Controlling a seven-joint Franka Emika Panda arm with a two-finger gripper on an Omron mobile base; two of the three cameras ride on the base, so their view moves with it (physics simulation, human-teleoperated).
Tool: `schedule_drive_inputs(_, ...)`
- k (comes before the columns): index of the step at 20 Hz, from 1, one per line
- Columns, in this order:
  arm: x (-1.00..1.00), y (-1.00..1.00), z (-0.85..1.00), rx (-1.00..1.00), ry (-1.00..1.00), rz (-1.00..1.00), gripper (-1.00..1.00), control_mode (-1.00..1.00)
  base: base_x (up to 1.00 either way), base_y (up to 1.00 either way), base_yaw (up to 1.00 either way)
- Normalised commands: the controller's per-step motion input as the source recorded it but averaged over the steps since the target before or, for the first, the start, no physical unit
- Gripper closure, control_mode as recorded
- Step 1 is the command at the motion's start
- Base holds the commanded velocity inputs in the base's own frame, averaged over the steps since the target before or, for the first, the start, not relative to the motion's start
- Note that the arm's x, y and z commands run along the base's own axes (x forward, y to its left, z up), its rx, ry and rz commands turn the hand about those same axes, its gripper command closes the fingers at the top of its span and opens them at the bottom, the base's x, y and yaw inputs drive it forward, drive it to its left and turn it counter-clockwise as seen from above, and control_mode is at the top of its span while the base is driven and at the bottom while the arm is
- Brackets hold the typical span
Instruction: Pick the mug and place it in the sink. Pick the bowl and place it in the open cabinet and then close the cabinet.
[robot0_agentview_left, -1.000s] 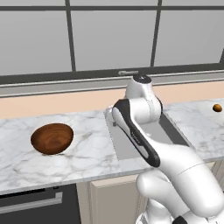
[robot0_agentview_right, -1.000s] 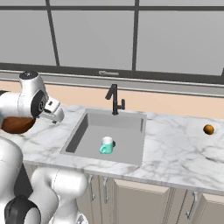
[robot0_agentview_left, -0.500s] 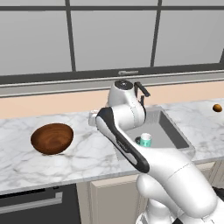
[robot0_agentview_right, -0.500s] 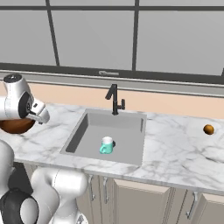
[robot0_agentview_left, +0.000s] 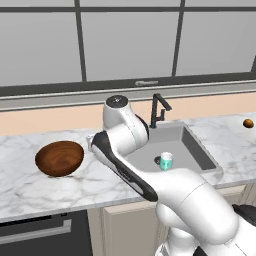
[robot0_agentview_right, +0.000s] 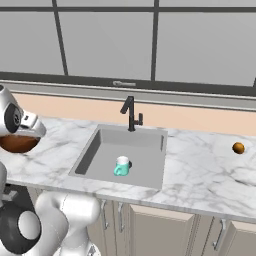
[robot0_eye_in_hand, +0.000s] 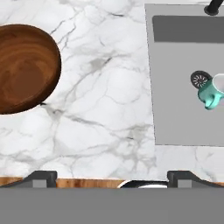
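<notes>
The teal-and-white mug stands upright in the grey sink, next to the round drain. Left of the sink, the dark wooden bowl rests on the white marble counter. My gripper hangs above the counter between bowl and sink, open, with nothing between its widely spread fingertips. The bowl lies to its upper left in the hand view and the mug to its right. The cabinet is in view.
A black faucet rises behind the sink. A small brown-orange round object sits on the counter far right. Windows run behind the counter. Lower cabinets and a dark appliance front stand below its front edge.
The arm has swung left, from over the sink toward the bowl. The mug has stayed in the sink and the bowl has not moved. The gripper has stayed open.
</notes>
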Motion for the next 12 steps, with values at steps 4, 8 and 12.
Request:
schedule_drive_inputs(4, 0.0, 0.32, 0.0, -0.29, -0.07, 0.26, -1.0, -1.0, 0.0, 0.0, 0.0)
schedule_drive_inputs(8, 0.0, 0.21, 0.02, -0.19, -0.03, 0.3, -1.0, -1.0, 0.0, 0.0, 0.0)
schedule_drive_inputs(12, 0.0, 0.18, 0.0, -0.04, 0.0, 0.07, -1.0, -1.0, 0.0, 0.0, 0.0)
